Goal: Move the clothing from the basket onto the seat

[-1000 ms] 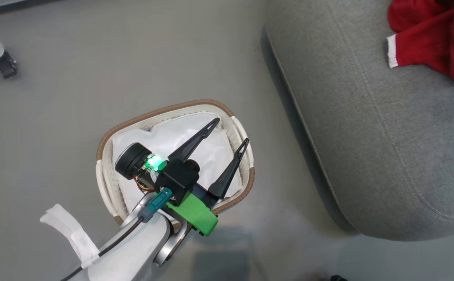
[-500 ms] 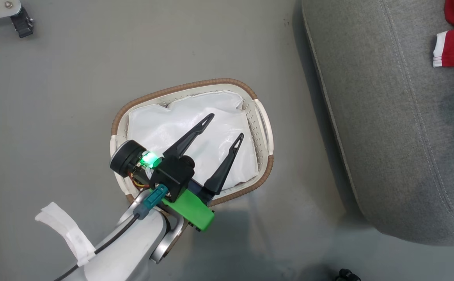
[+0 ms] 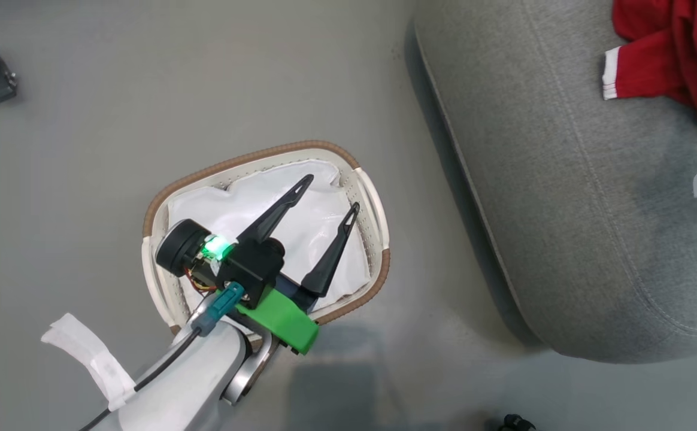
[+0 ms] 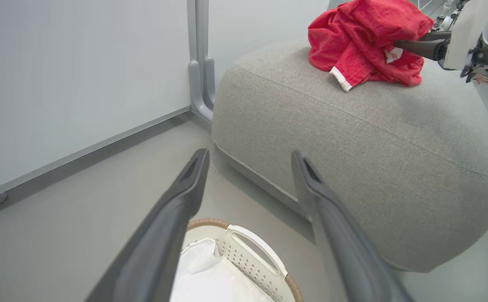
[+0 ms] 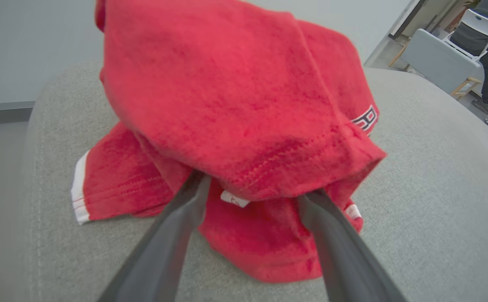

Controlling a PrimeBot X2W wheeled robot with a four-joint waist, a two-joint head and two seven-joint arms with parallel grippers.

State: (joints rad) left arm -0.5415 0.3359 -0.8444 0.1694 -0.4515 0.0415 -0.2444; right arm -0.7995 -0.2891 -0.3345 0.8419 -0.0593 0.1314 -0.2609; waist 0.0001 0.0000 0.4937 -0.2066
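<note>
1. Clothing position. The red clothing (image 3: 672, 54) lies in a heap on top of the grey seat (image 3: 564, 209), near its far edge. One sleeve with a white cuff is spread flat on the cushion.

2. Right end effector (image 5: 252, 188). Its two fingers (image 5: 177, 226) are spread apart. Both tips are pushed in under a raised fold of the clothing, which drapes over them and hides them. The fabric touches both fingers.

3. Left end effector (image 3: 330, 193). Its fingers are apart with nothing between them. It hangs above the basket (image 3: 247, 158), well apart from the clothing, pointing toward the seat.

4. Basket. It stands on the floor (image 3: 145, 90) beside the seat, not touching it. Inside lies a white liner sheet (image 3: 247, 203).
</note>
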